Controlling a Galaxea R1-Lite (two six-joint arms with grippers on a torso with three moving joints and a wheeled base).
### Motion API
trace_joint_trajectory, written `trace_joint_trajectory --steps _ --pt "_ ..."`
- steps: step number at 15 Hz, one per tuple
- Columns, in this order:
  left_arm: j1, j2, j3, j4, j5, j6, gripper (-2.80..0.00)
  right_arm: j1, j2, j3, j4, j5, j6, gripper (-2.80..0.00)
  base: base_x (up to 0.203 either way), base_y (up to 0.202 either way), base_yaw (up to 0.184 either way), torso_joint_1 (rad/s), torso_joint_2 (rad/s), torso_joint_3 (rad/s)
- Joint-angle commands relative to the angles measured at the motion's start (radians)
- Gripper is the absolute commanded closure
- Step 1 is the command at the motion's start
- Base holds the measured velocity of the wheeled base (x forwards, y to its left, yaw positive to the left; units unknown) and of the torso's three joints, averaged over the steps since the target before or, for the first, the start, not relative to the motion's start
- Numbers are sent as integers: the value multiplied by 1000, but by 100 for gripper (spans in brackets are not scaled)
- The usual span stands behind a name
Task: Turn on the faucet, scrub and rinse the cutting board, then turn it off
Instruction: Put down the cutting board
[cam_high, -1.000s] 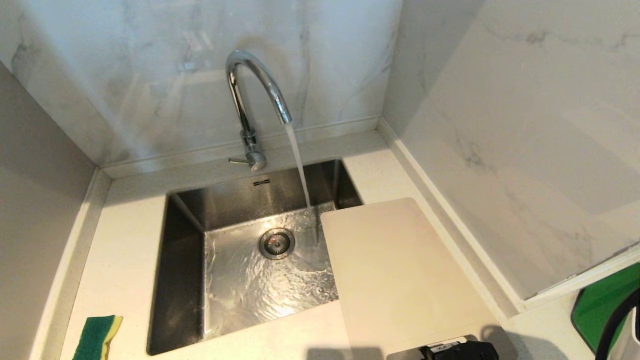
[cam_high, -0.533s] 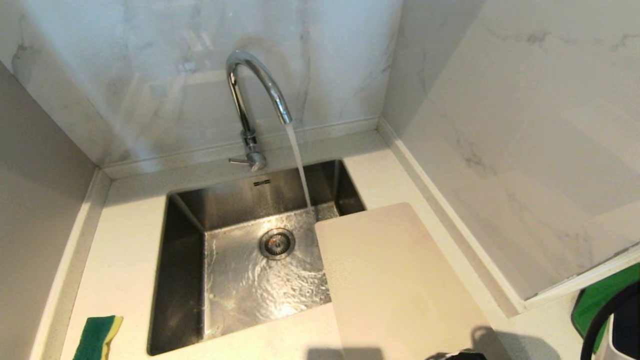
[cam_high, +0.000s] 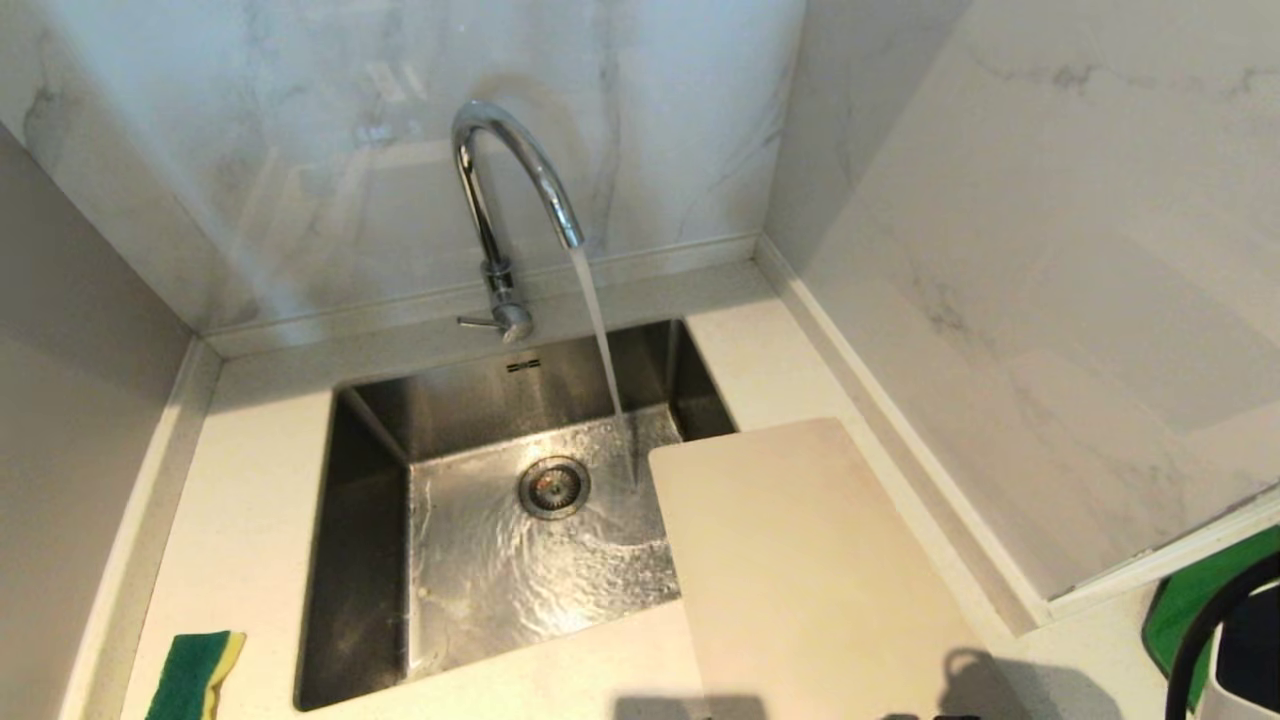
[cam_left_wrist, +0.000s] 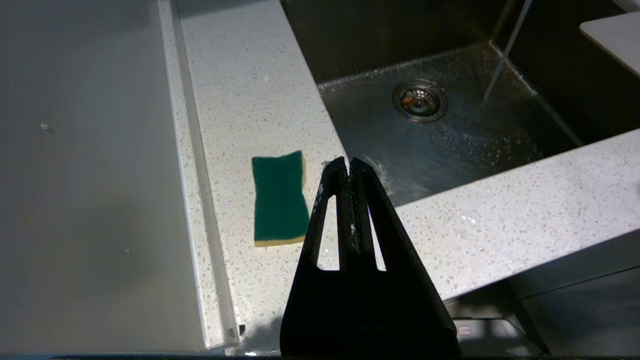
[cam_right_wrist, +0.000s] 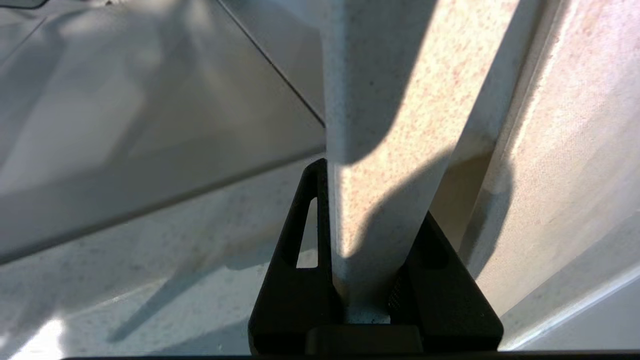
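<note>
The chrome faucet (cam_high: 505, 170) is running, and its stream (cam_high: 600, 340) falls into the sink (cam_high: 370, 440) just left of the cutting board's far corner. The cream-white cutting board (cam_high: 810, 570) reaches from the right counter over the sink's right edge. In the right wrist view my right gripper (cam_right_wrist: 367, 200) is shut on the near end of the cutting board (cam_right_wrist: 395, 125), which runs away from the jaws. My left gripper (cam_left_wrist: 349, 162) hangs shut and empty above the counter's front edge, next to the sponge (cam_left_wrist: 279, 197).
The green-and-yellow sponge (cam_high: 195, 675) lies on the counter left of the sink. Marble walls close in the back and the right side. A green object (cam_high: 1200, 600) and a black cable (cam_high: 1195, 650) sit at the far right.
The cutting board shifted a little left, then back right and nearer. The right gripper has dropped out of the head view's lower edge. The left arm has not moved.
</note>
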Motion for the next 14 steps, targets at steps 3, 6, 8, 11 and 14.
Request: trace_joint_trajectory --steps 3,6,8,11,14 --pt "0 1 0 0 0 0 0 -6 29 -12 -2 0 -6 0 0 0 0 0 0 0" --pt "0 1 0 -1 0 1 0 -5 56 -53 41 10 -7 0 0 0 0 0 0 0" --pt "0 1 0 0 0 0 0 -4 92 -53 38 24 -7 0 0 0 0 0 0 0" --pt "0 1 0 1 0 0 0 -7 86 -51 39 25 -15 0 0 0 0 0 0 0" --pt "0 1 0 -1 0 0 0 -12 91 -56 43 25 -16 0 0 0 0 0 0 0"
